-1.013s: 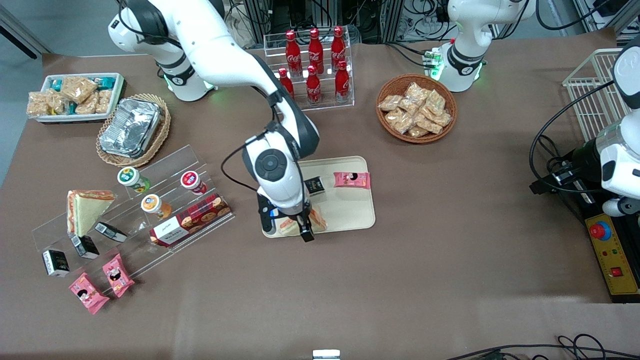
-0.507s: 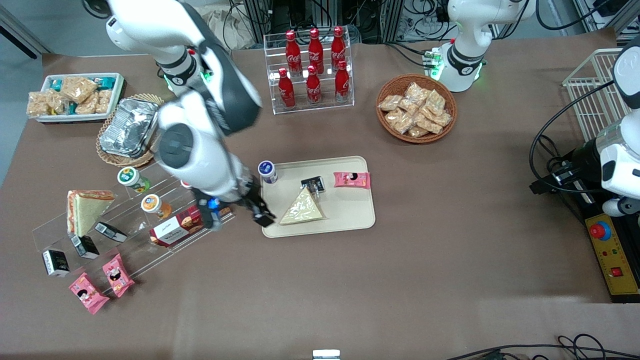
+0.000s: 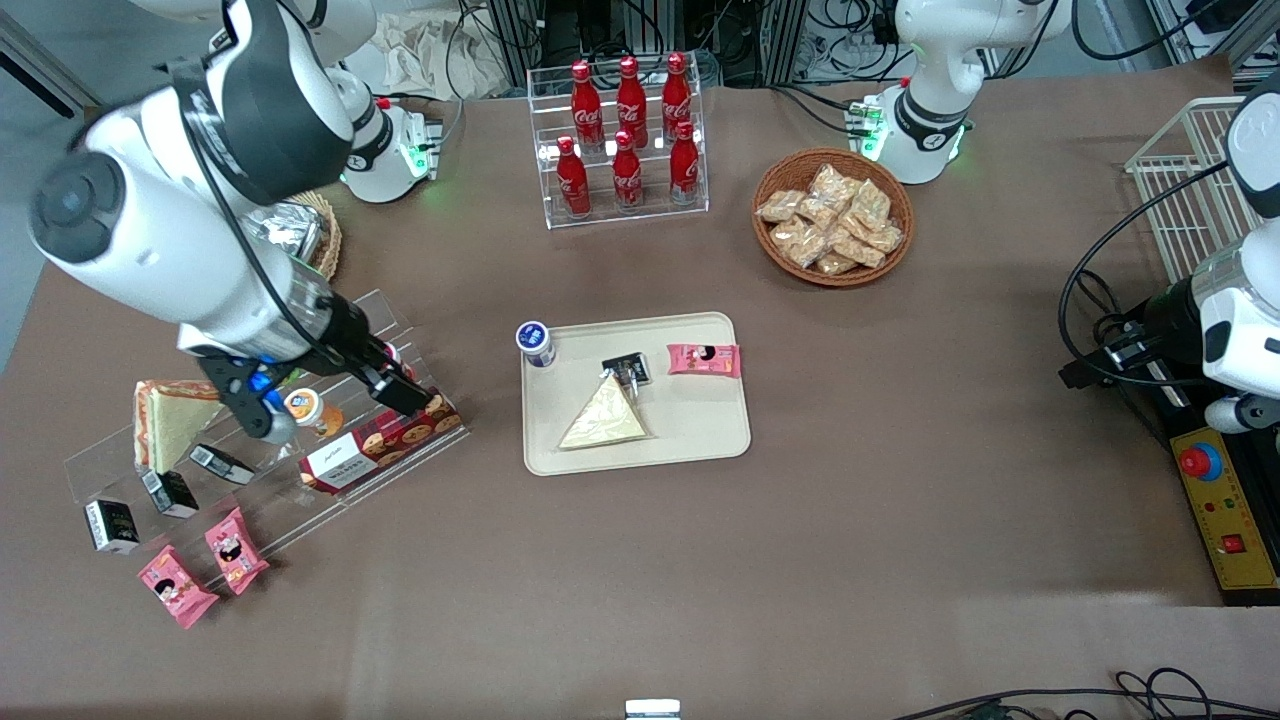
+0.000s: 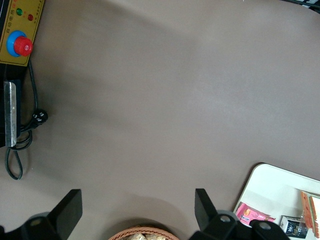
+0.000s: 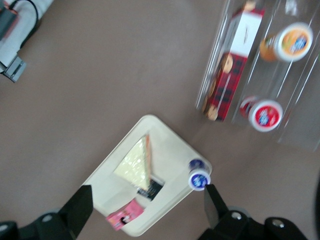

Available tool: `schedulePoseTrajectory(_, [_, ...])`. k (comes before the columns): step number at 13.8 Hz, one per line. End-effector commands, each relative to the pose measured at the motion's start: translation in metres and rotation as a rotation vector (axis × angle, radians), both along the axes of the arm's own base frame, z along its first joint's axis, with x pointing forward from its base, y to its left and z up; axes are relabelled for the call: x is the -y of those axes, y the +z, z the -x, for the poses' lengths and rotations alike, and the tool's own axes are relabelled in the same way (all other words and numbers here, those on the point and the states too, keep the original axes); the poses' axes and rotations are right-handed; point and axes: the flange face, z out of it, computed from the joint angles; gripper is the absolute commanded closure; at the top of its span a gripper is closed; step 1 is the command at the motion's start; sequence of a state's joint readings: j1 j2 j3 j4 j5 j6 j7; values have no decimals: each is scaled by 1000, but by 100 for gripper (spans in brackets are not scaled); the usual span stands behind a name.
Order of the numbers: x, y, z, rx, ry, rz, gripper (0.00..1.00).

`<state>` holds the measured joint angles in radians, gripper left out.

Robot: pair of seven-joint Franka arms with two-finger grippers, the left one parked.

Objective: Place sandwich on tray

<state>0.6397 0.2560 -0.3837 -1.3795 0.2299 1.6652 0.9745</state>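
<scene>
Jaws spread and empty, your gripper point(image 3: 330, 395) hangs over the acrylic rack point(image 3: 270, 420) while the sandwich point(image 3: 606, 417) lies on the tray point(image 3: 700, 430), so just park.

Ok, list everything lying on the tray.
On the tray: the sandwich, a blue-lidded yogurt cup in the corner, a small black pack touching the sandwich's tip, and a pink snack pack overlapping the rim. Under them is hidden. The gripper hangs open above the acrylic shelf.

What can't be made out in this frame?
- Foil container, front view: mostly covered by the right arm.
- Sandwich, left wrist view: cut off by the edge.
- End effector, above the acrylic shelf: open, empty.
- Sandwich on the tray: filling hidden.
</scene>
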Motion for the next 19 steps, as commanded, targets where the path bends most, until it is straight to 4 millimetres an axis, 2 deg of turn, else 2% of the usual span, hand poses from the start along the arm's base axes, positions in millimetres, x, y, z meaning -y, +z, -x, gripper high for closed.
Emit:
schedulePoseTrajectory(1, [23,25,17,48,180,89,1])
schedulePoseTrajectory(4, [56,34,21,69,388,164,1])
schedulePoseTrajectory(9, [136,30,21,140,528,154,1])
schedulePoseTrajectory(13, [193,42,13,175,647,184,1])
schedulePoseTrajectory(15, [227,39,11,171,715,198,1])
schedulePoseTrajectory(16, [242,36,10,164,713,200,1])
schedulePoseTrajectory(18, [287,29,10,146,644,200,1])
schedulePoseTrajectory(19, [288,30,11,150,638,198,1])
